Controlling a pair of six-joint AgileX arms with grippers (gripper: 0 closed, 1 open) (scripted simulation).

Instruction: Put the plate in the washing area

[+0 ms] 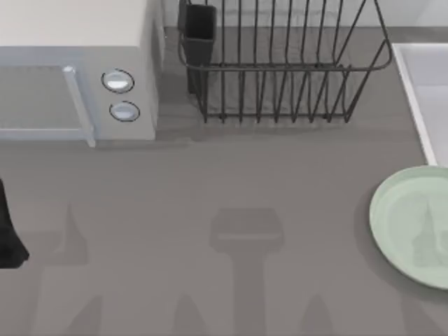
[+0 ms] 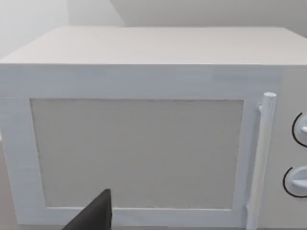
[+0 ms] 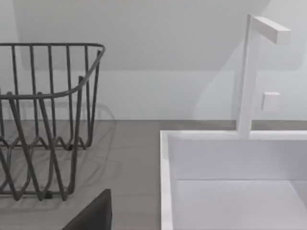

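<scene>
Pale green plate (image 1: 409, 224) is lying flat on the table (image 1: 210, 210), just before the washing area (image 1: 423, 91). Both grippers' finger states I cannot tell.

the plate (image 1: 413, 224) lies flat on the table (image 1: 210, 196) at four o'clock, just below the washing area (image 1: 427, 91) at two.

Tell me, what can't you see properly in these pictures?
- Plate: top view's right edge cuts it off.
- Sink basin: mostly past that same edge; right wrist view's edges crop it too.
- Microwave: left part beyond the top view's edge.
- Left gripper: fingers cut off.
</scene>
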